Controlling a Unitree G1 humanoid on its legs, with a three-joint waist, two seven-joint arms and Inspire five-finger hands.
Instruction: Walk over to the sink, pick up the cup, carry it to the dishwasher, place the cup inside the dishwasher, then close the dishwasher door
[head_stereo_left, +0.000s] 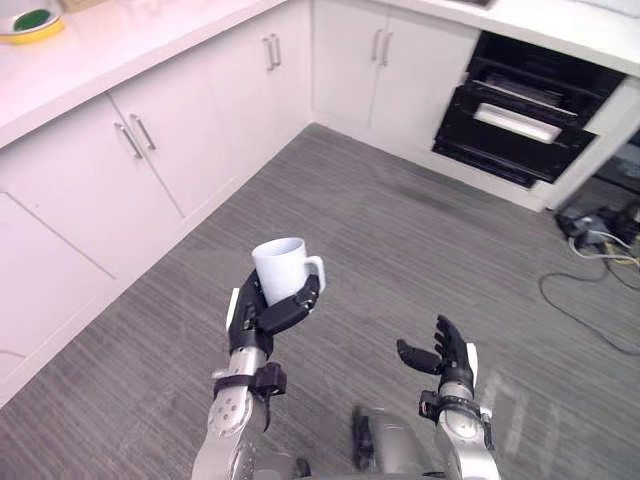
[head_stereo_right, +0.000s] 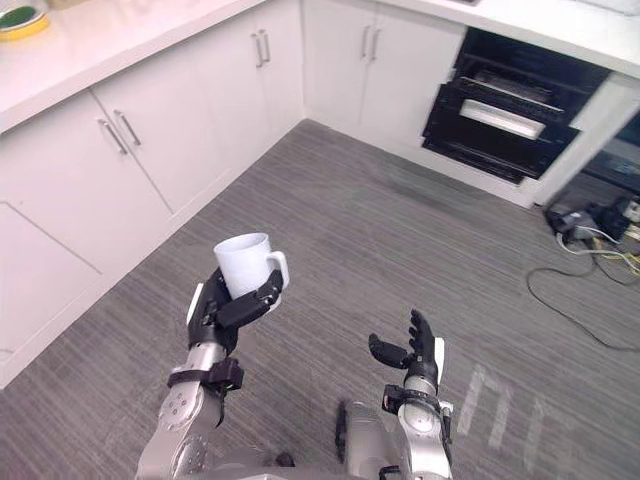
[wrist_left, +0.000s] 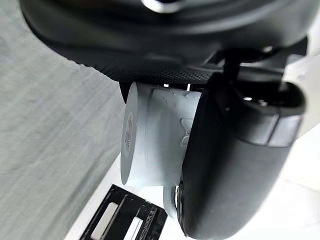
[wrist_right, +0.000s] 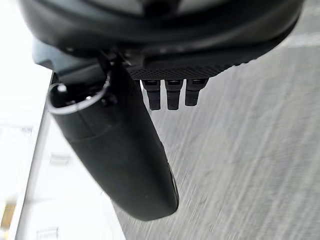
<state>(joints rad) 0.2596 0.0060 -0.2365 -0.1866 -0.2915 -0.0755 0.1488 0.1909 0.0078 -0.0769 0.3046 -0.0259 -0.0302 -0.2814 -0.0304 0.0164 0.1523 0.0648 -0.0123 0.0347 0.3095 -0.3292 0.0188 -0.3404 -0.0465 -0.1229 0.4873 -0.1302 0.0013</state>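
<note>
A white cup (head_stereo_left: 281, 268) with a handle is held upright above the grey floor, with my left hand (head_stereo_left: 268, 313) shut around its lower body. The left wrist view shows the cup (wrist_left: 155, 140) pressed between the thumb and the palm. My right hand (head_stereo_left: 447, 353) hangs empty at the lower right, fingers straight and relaxed, thumb out to the side. The open dishwasher (head_stereo_left: 525, 110), black with racks showing, stands at the far right under the counter, well ahead of both hands.
White cabinets (head_stereo_left: 150, 150) with metal handles line the left and back walls under a white counter (head_stereo_left: 120, 50). A yellow bowl (head_stereo_left: 32, 24) sits on the counter at the far left. Cables and a power strip (head_stereo_left: 600, 235) lie on the floor at the right.
</note>
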